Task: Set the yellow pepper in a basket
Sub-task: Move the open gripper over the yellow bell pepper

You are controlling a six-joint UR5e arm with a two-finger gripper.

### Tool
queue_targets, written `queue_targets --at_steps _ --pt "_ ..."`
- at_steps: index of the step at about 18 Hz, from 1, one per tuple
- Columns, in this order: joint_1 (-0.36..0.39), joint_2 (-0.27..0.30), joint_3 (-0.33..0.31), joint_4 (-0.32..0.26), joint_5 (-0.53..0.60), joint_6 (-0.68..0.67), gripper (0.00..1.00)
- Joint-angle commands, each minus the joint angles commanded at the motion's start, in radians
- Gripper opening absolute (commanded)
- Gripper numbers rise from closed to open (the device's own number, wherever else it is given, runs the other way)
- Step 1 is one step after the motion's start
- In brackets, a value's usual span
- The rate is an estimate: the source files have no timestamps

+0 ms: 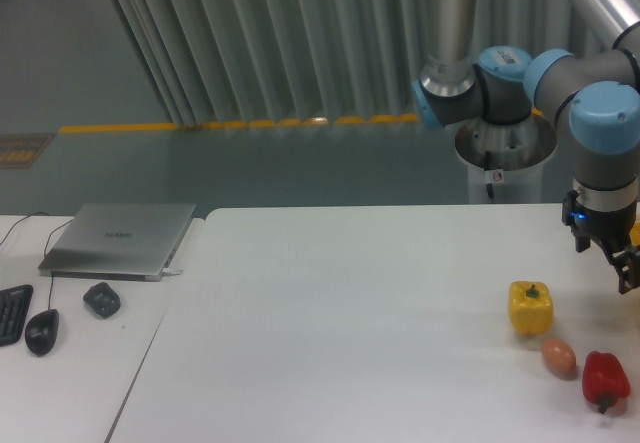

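The yellow pepper stands upright on the white table at the right, green stem on top. My gripper hangs from the arm's wrist at the right edge of the view, above and to the right of the pepper and apart from it. Its fingers are spread and hold nothing. The right finger is partly cut off by the frame edge. A thin yellow-orange sliver of the basket shows at the frame's right edge behind the gripper. The rest of the basket is out of view.
A small brown egg-shaped thing and a red pepper lie just right of and in front of the yellow pepper. The grey robot pedestal stands behind the table. A laptop, a mouse and a small dark object sit at the left.
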Motion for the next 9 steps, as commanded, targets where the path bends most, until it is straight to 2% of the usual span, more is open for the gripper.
queue_targets --at_steps 3,6,8,9 --pt "-0.003 0.000 -0.003 0.000 -0.003 -0.011 1.00" --pt "-0.018 0.000 -0.009 0.000 -0.017 -0.083 1.00" --pt "-0.031 0.011 -0.040 0.017 -0.020 -0.084 1.00" --pt "-0.028 0.017 -0.049 0.052 -0.031 -0.086 1.00"
